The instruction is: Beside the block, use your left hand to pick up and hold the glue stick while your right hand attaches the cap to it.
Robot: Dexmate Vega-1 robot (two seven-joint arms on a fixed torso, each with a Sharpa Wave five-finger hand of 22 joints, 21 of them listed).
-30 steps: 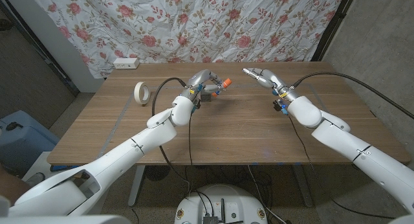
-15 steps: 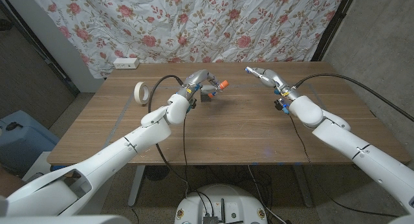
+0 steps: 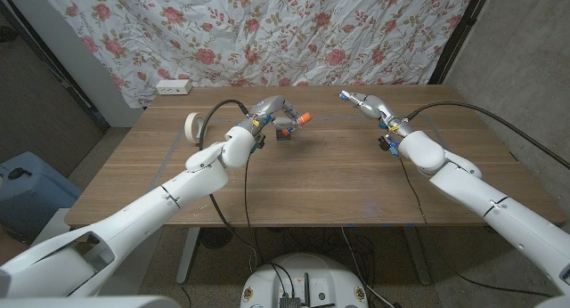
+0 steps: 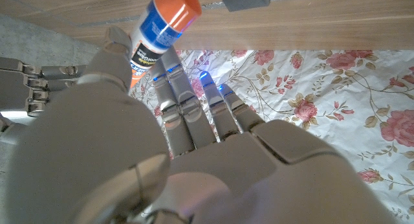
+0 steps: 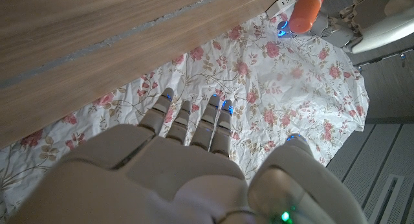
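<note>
The left hand (image 3: 270, 110) is positioned over the far middle of the brown wooden counter (image 3: 303, 179), with its fingers (image 4: 169, 81) clamped on the glue stick with an orange end and blue-and-white label (image 3: 299, 120). In the head view the glue stick is held off the counter surface, its orange end pointing right toward the other arm; in the left wrist view the label and orange end project past the fingers. The small dark grey block (image 3: 283, 134) rests on the counter just beside and slightly nearer than the held glue stick, under the left hand. The right hand (image 3: 363, 104) is raised over the far right part of the counter, well apart from the left hand, with its fingers pointing left toward the glue stick. The right hand's fingers are partly open and hold nothing. In the right wrist view the right hand's fingers (image 5: 194, 123) extend side by side, and the orange end of the glue stick appears beyond them. A roll of cream masking tape (image 3: 195, 126) lies on the far left of the counter. A white power strip (image 3: 174, 86) sits at the far left edge. A floral-print cloth with red roses (image 3: 294, 32) hangs behind the counter.
</note>
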